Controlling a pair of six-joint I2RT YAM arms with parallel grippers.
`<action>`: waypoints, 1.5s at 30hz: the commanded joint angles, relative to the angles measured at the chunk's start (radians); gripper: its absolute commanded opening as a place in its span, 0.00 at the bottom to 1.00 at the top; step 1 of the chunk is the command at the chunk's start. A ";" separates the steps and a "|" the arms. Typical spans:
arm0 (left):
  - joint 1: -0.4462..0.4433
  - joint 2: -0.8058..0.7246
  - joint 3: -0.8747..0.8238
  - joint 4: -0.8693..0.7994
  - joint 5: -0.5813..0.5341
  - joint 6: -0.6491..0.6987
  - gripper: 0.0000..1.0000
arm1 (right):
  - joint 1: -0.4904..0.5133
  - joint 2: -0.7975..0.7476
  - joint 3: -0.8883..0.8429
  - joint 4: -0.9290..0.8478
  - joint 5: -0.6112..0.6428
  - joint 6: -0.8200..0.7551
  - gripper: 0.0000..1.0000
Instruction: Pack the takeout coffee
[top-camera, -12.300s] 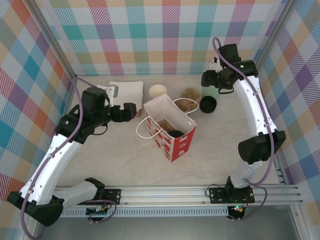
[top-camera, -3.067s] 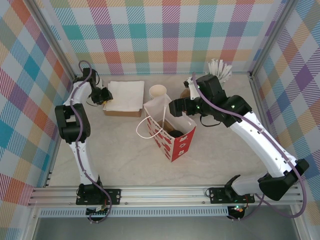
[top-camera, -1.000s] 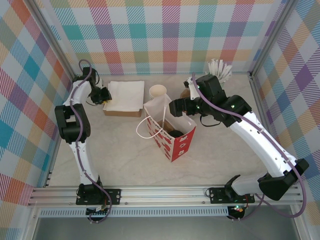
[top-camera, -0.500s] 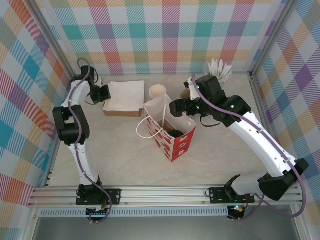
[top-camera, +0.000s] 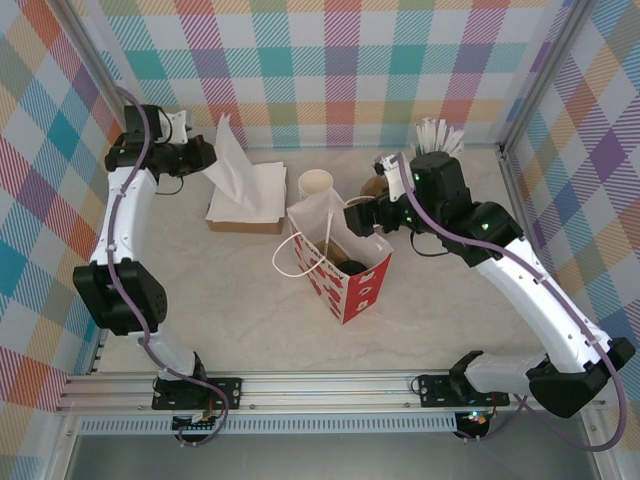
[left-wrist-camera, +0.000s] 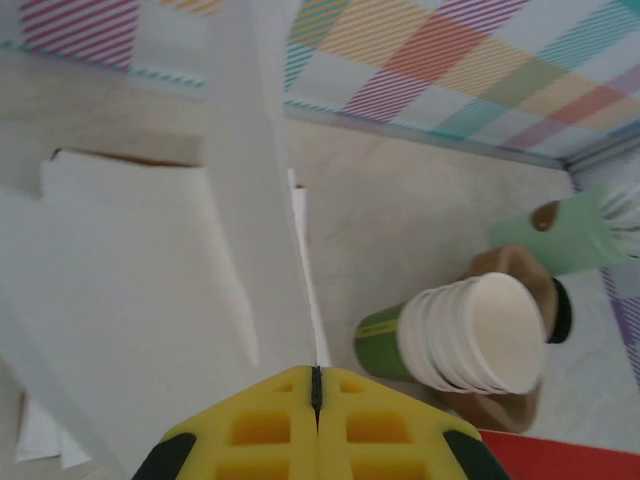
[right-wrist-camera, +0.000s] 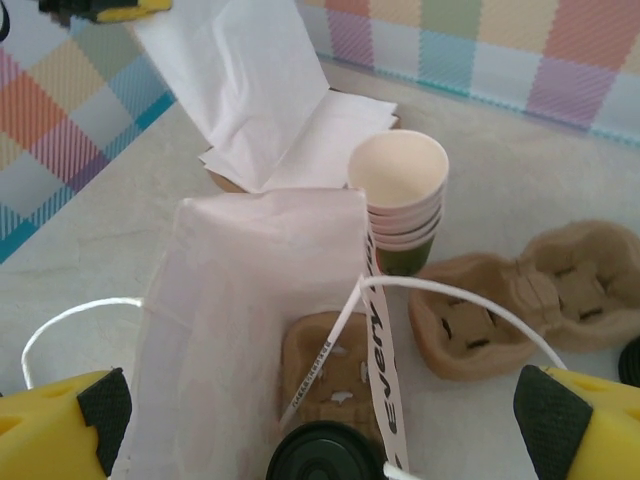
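Table (top-camera: 250, 310): pale stone-look top, plaid walls on three sides.

Paper bag (top-camera: 352, 285): red and white, stands open mid-table, mouth up, with a white handle loop hanging off its left side.

Right gripper (top-camera: 362, 216): hovers over the far-right rim of the bag. Its yellow fingers (right-wrist-camera: 50, 435) are spread wide and hold nothing.

Left gripper (top-camera: 198, 157): raised at the far left, fingers pressed together on one white napkin (top-camera: 232, 160). The sheet hangs from the pinch down toward the napkin stack (top-camera: 255, 195).

Stack of green cups (top-camera: 316, 184): just beyond the bag's far edge. Cardboard carriers (right-wrist-camera: 500, 300) lie on the table to its right. Mint cup of sticks (top-camera: 437, 140): far right.

Takeout coffee (right-wrist-camera: 325, 458): inside the bag, low down, upright with its black lid up, touching or just beside a carrier insert (right-wrist-camera: 330, 375). Long axis vertical.

Key relation: the coffee sits straight below the right gripper, between its open fingers, so the right arm is much the nearer. The left gripper is well apart from it, to the far left.

Judgement: the cup looks placed, and the napkin is probably next. From the left gripper the bag mouth lies right and near. The right gripper over the rim may obstruct that drop.
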 joint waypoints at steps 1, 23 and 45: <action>-0.034 -0.075 0.039 -0.001 0.140 0.049 0.00 | -0.007 0.040 0.094 0.016 -0.106 -0.149 1.00; -0.177 -0.255 0.194 0.030 0.203 -0.382 0.00 | 0.145 0.557 0.664 0.018 -0.218 -0.561 1.00; -0.178 -0.300 0.231 0.046 0.221 -0.409 0.26 | 0.154 0.666 0.910 -0.060 -0.130 -0.407 0.01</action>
